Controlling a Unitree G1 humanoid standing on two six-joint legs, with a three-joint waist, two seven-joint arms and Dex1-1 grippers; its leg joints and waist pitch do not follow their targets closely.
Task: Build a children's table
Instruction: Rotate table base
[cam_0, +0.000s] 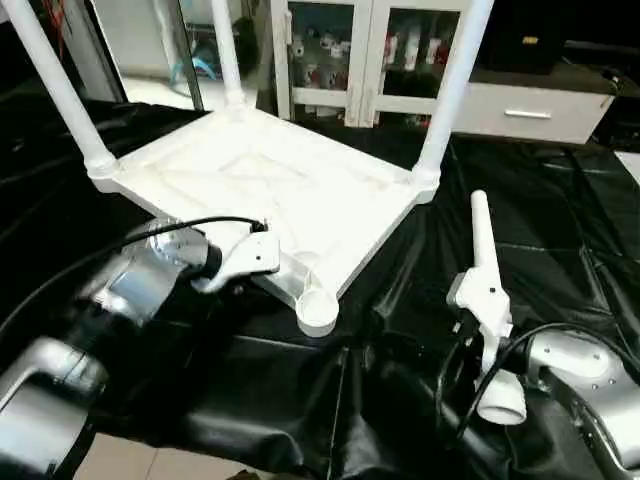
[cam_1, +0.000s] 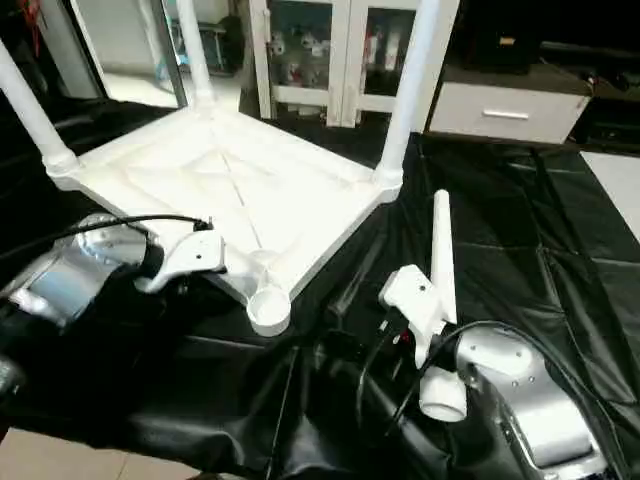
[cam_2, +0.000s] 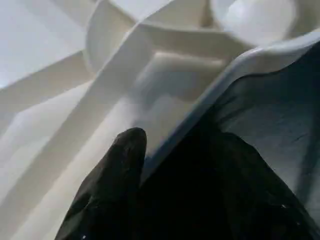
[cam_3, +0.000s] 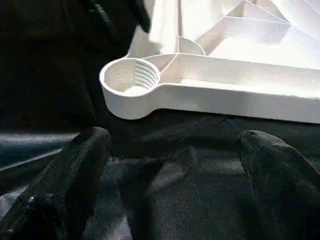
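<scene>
The large white plastic square table top (cam_0: 260, 190) lies ribbed side up at upper centre, three white tapered legs (cam_0: 452, 85) standing in its sockets. The left gripper (cam_2: 165, 165) straddles its near rim, fingers parted. The right gripper (cam_3: 172, 165) hangs wide open, empty, near the loose fourth leg (cam_0: 488, 290) at lower right.

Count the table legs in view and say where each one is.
4. Three stand upright in the table top's corner sockets: far left leg, far middle leg, right leg. The fourth leg lies loose on the black cover, beside the right gripper's arm.
</scene>
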